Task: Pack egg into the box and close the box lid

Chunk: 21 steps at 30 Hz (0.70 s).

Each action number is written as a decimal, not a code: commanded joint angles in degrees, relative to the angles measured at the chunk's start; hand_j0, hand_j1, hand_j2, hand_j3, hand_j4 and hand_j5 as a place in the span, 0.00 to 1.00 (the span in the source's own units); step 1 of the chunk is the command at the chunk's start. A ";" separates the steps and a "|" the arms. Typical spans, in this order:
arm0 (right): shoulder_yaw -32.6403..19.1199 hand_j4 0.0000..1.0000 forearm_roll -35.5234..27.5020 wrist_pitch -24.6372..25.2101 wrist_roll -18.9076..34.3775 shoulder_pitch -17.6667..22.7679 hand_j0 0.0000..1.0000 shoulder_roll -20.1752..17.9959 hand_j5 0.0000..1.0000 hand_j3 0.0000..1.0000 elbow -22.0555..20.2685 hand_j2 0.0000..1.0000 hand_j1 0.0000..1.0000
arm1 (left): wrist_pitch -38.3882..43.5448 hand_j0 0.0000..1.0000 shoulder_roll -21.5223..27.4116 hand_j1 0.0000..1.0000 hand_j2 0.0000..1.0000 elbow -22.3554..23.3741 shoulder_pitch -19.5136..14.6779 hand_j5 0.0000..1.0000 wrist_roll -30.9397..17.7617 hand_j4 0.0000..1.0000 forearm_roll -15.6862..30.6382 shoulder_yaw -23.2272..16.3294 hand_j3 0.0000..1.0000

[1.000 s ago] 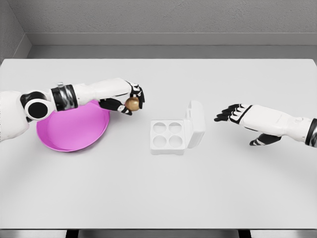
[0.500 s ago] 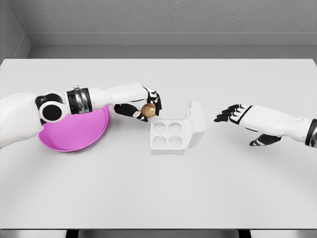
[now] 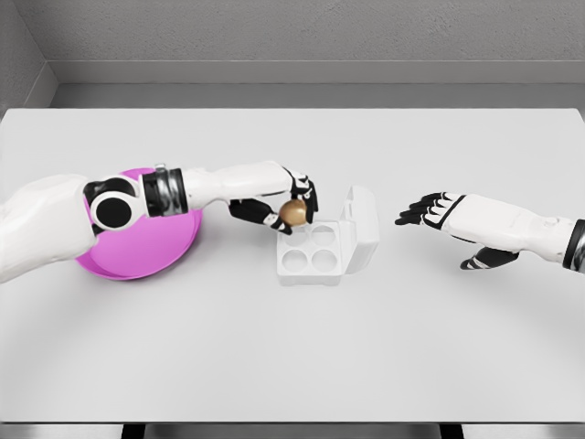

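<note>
My left hand (image 3: 285,207) is shut on a brown egg (image 3: 292,213), holding it just above the back left cup of the white egg box (image 3: 309,268). The box sits near the table's middle with four round cups, all of them showing bare. Its lid (image 3: 362,227) stands open, hinged up on the right side. My right hand (image 3: 428,210) hovers open to the right of the lid, fingers stretched toward it, a short gap apart from it.
A pink plate (image 3: 146,256) lies at the left, partly under my left forearm. The white table (image 3: 292,357) spreads wide in front of the box, with a grey wall behind its far edge.
My left hand has carried the egg rightward from beside the pink plate to above the box's back left cup. The right hand has stayed put.
</note>
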 commanded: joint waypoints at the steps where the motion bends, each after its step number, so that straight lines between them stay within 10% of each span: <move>1: -0.01 1.00 -0.37 0.16 -0.03 0.00 1.00 -0.06 1.00 1.00 -0.07 1.00 1.00 | 0.02 0.41 0.16 0.41 0.41 -0.68 0.00 0.41 0.03 0.41 1.82 -0.67 0.41; 21: -0.01 1.00 -0.37 0.16 -0.03 0.09 1.00 -0.06 1.00 1.00 -0.07 1.00 1.00 | 0.02 0.41 3.42 0.41 0.41 -6.31 -0.97 0.41 -5.51 0.41 10.25 -1.73 0.41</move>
